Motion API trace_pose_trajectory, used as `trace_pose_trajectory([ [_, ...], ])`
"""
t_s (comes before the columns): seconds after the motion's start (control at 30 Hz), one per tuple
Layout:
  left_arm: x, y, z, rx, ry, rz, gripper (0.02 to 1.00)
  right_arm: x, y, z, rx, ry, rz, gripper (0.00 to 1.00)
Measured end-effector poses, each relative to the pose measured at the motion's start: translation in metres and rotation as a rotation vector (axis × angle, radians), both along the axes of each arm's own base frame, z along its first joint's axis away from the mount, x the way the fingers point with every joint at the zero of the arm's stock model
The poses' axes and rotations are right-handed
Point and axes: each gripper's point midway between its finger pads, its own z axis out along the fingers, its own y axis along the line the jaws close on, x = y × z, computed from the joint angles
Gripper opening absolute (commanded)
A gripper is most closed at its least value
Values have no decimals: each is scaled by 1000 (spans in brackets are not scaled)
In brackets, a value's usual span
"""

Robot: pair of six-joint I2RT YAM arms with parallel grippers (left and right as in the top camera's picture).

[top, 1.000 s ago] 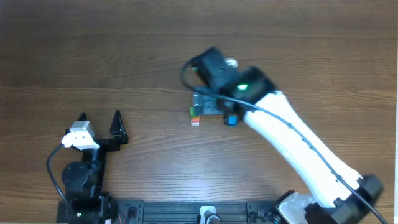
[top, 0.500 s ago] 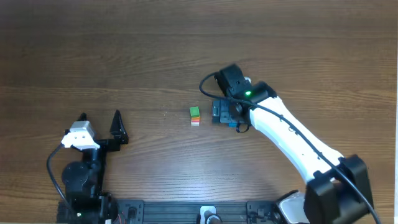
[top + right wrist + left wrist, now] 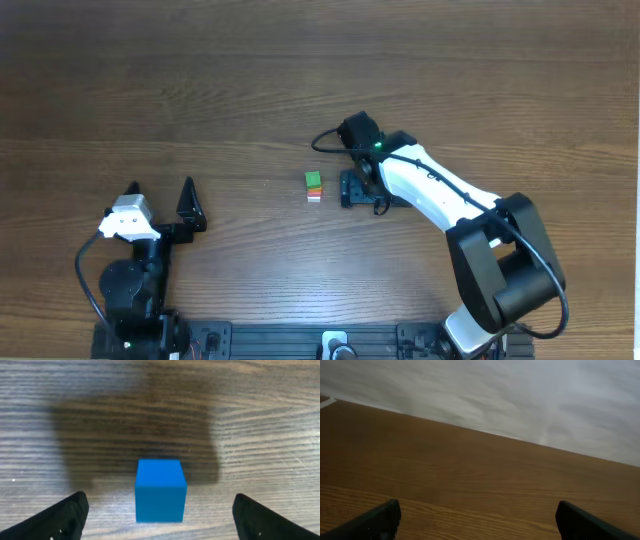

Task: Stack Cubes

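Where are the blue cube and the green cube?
blue cube (image 3: 161, 491), right wrist view, middle of the cube.
green cube (image 3: 313, 179), top view, its top face.

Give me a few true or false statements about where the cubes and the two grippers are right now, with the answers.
1. The blue cube stands on the table between the open fingers of the right gripper. True.
2. The blue cube tops the stack. False: it is on the table beside the stack, apart from it.
3. The left gripper holds a cube. False: it is open and empty, far from the cubes.
4. A green cube is the stack's top piece. True.
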Motion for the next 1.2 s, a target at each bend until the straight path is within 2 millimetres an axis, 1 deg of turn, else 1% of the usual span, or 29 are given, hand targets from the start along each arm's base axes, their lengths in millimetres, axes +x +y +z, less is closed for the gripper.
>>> trace_pose_trajectory([
  [0.27, 0, 0, 0, 0, 0, 0, 1000, 1, -7, -8, 21, 3, -9, 840],
  [0.7, 0, 0, 0, 0, 0, 0, 1000, 6, 0, -8, 62, -13, 14, 492],
  [0.83, 0, 0, 0, 0, 0, 0, 1000, 6, 1, -8, 65, -11, 13, 446],
  [0.93, 0, 0, 0, 0, 0, 0, 1000, 6, 1, -8, 66, -11, 14, 380],
  [1.03, 0, 0, 0, 0, 0, 0, 1000, 6, 1, -8, 66, -12, 14, 275],
  [1.2, 0, 0, 0, 0, 0, 0, 1000, 6, 2, -8, 69, -14, 12, 202],
])
